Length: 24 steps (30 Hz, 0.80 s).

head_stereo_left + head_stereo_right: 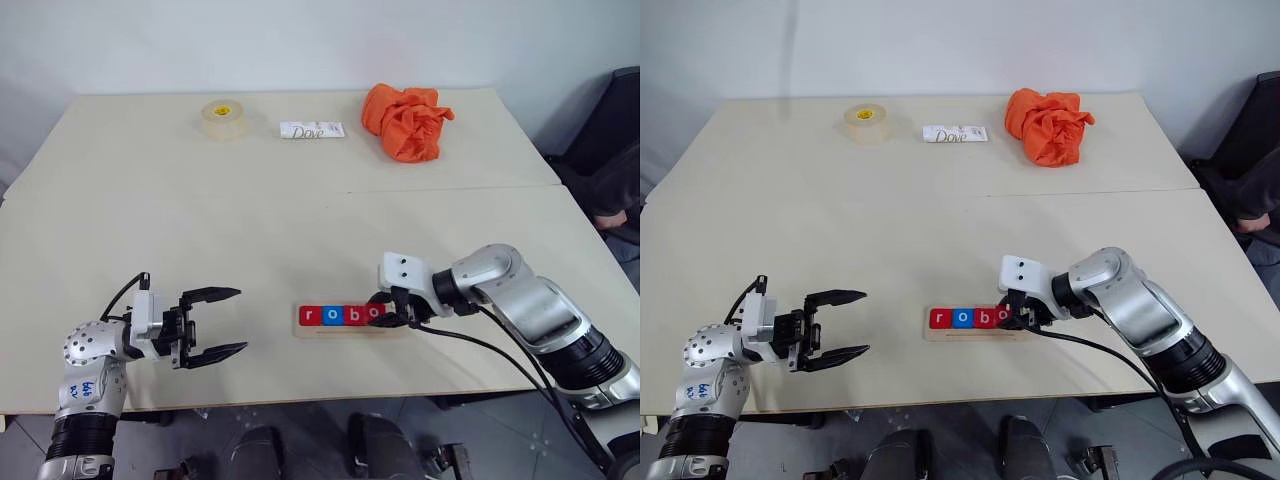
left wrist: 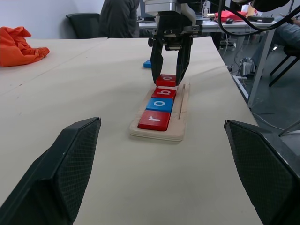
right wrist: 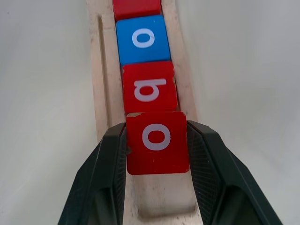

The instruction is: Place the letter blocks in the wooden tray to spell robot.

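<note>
Left gripper (image 1: 222, 322) hovers above the table (image 1: 300, 210) near the front edge, pointing toward the tray. Its two black fingers stand well apart, nothing between them, touching nothing.

Wooden tray (image 2: 180, 110) lies flat near the front edge, between the two grippers. Four letter blocks sit in it in a row, reading left to right: red r (image 2: 154, 120), blue o (image 2: 160, 104), red b (image 2: 163, 92), red o (image 3: 157, 142). The first three touch edge to edge.

Right gripper (image 3: 157, 150) reaches down at a slant over the tray's right end. Its fingers are closed partway onto the red o, one pad (image 3: 111, 159) on each side edge of the tile. The tile sits just beside the b; bare tray floor shows past it.

A fifth block, blue (image 2: 147, 63), lies on the table beyond the tray in the left wrist view, apart from it. Its letter cannot be read.
</note>
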Each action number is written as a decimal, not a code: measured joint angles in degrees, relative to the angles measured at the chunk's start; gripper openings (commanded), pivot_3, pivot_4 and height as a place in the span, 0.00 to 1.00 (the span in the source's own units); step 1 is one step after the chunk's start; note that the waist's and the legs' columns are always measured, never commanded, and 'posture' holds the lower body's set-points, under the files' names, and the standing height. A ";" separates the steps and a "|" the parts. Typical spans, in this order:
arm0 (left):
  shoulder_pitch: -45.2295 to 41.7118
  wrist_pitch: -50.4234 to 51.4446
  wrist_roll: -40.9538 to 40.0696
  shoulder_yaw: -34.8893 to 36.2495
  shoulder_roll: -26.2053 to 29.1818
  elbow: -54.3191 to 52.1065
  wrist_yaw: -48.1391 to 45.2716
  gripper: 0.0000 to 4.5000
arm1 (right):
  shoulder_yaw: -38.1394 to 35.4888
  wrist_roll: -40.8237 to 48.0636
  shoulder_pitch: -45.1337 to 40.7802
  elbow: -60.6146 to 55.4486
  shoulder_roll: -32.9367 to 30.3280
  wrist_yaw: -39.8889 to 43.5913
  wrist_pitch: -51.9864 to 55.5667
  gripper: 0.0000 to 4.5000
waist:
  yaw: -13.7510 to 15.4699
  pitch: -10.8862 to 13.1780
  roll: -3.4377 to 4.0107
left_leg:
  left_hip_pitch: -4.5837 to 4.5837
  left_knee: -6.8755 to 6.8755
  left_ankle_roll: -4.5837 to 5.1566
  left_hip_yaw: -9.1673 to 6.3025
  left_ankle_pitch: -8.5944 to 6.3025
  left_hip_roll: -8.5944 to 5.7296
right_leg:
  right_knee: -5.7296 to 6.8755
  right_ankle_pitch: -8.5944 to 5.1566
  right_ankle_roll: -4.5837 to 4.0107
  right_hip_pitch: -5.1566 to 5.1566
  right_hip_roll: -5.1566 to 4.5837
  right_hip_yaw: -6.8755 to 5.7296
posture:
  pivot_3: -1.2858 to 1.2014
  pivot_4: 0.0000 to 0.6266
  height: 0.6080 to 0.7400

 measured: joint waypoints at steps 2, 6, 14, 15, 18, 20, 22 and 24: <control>0.00 -0.01 0.00 0.00 0.00 0.00 0.00 1.00 | 0.02 0.00 0.00 0.00 0.00 0.00 0.00 0.49 | 0.00 0.00 0.00 | 0.00 0.00 0.00 0.00 0.00 0.00 | 0.00 0.00 0.00 0.00 0.00 0.00 | 0.52 0.24 1.00; 0.00 -0.03 0.00 0.00 0.00 0.00 0.01 1.00 | 0.05 0.02 0.00 -0.04 0.00 0.38 0.00 0.78 | 0.00 0.00 0.00 | 0.00 0.00 0.00 0.00 0.00 0.00 | 0.00 0.00 0.00 0.00 0.00 0.00 | 0.52 0.24 1.00; -0.29 -0.14 0.01 0.00 0.00 0.67 -0.01 1.00 | 0.01 0.63 -0.08 -2.32 -0.16 1.16 1.26 0.99 | 0.01 0.00 0.00 | 0.00 0.00 0.00 0.00 0.00 0.00 | 0.00 0.00 0.00 0.00 0.00 0.00 | 0.52 0.24 1.00; -0.68 -0.17 0.02 -0.04 0.00 0.88 -0.04 1.00 | -0.12 1.14 -0.11 -2.62 -0.30 1.21 1.62 0.99 | 0.01 0.00 0.00 | 0.00 0.00 0.00 -0.01 0.00 0.00 | 0.00 0.00 0.00 0.00 0.00 0.00 | 0.52 0.24 1.00; -2.05 -0.28 0.04 -0.29 -0.14 1.29 -0.15 1.00 | -2.70 2.77 1.06 -3.52 -0.78 1.04 1.85 0.99 | 0.12 0.00 0.00 | -0.01 0.00 0.00 -0.01 0.00 -0.01 | -0.02 0.00 0.00 0.01 0.00 -0.01 | 0.52 0.24 1.00; -2.25 -0.36 0.05 -0.49 -0.25 1.47 -0.32 1.00 | -7.95 4.97 4.13 -4.52 -0.83 0.16 0.65 0.99 | 0.32 0.00 -0.01 | -0.01 -0.01 0.02 -0.03 -0.03 -0.01 | -0.07 0.00 0.00 0.06 0.00 -0.04 | 0.52 0.24 1.00; -2.52 -0.38 0.06 -0.76 -0.42 1.93 -0.53 1.00 | -11.77 6.61 7.06 -4.69 -0.87 -0.75 -0.38 0.99 | 0.31 -0.01 -0.01 | -0.01 -0.01 0.03 -0.01 -0.05 -0.02 | -0.11 0.00 0.00 0.07 0.00 -0.03 | 0.52 0.24 1.00; -3.12 -0.46 0.07 -1.08 -0.60 2.57 -0.78 1.00 | -17.59 8.10 12.27 -4.26 -0.83 -2.52 -2.79 0.99 | 0.68 -0.01 -0.02 | -0.01 -0.01 0.03 -0.01 -0.07 -0.02 | -0.16 0.00 0.00 0.11 0.00 -0.05 | 0.52 0.24 1.00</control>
